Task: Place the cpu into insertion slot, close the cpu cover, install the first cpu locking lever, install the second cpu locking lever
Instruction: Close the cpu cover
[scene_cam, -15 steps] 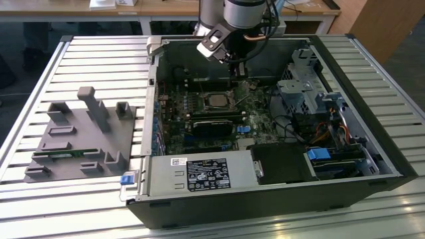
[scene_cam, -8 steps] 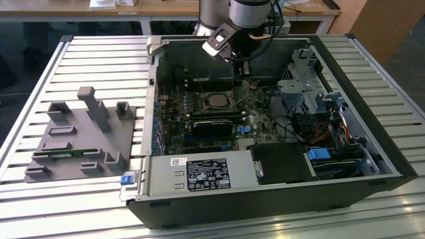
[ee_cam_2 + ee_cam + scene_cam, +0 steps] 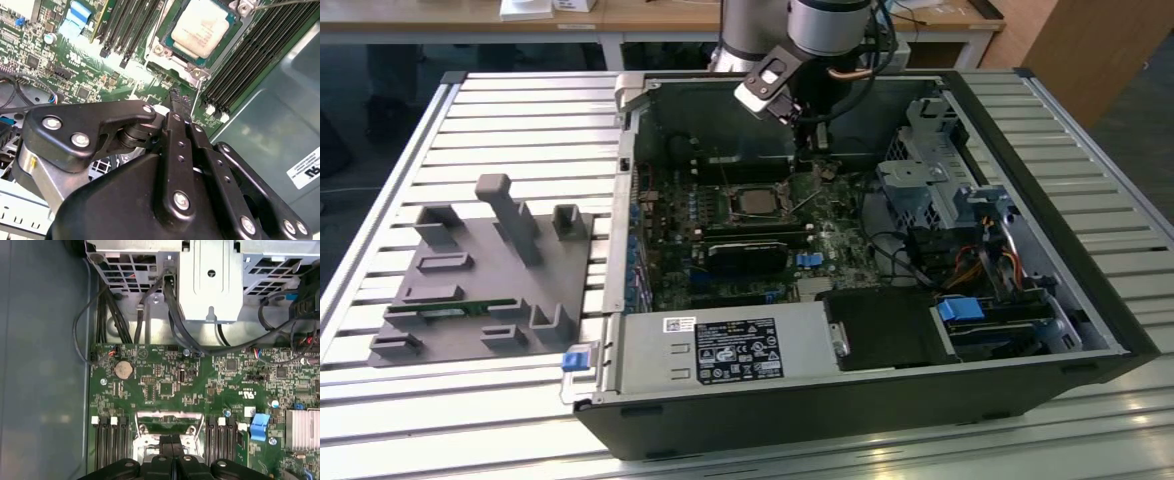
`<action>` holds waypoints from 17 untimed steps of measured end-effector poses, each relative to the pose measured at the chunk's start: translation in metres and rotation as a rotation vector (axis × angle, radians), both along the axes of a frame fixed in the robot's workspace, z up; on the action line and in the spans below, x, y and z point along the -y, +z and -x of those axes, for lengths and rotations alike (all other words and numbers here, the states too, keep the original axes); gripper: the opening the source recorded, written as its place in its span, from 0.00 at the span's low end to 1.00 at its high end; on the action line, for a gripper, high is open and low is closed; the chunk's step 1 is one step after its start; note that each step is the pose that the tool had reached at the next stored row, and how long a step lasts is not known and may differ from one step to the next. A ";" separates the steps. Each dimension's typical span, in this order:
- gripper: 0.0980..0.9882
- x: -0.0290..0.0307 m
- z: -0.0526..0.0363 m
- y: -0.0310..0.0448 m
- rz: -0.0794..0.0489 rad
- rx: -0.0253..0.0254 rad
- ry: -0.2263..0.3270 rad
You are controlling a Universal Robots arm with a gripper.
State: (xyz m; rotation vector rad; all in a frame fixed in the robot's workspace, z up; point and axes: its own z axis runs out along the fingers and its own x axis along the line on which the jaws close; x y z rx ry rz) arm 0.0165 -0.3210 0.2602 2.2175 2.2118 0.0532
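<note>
Gripper [image 3: 176, 95] fingers are pressed together with nothing visible between them, tips low over the green board just beside the insertion slot [image 3: 731, 196], near the exterior view's centre. The cpu [image 3: 202, 25] sits in the slot, with the cpu cover [image 3: 192, 64] lying around it. Black memory slots [image 3: 250, 55] flank the socket. Cables [image 3: 175, 315] and a drive cage [image 3: 210, 280] crowd the board edge. A white label [image 3: 306, 170] marks the case wall; its print is illegible.

The cpu [image 3: 754, 203] sits in the insertion slot [image 3: 723, 205], memory slots [image 3: 112, 445] on 2 sides; fixture block [image 3: 454, 300] lies outside the case [image 3: 854, 410], exterior view's left.
</note>
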 end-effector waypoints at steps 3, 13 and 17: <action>0.01 -0.0003 -0.0035 -0.0003 0.000 0.0000 0.000; 0.01 -0.0012 -0.0168 -0.0014 0.000 0.0000 -0.003; 0.01 -0.0017 -0.0218 -0.0019 0.000 0.0000 -0.003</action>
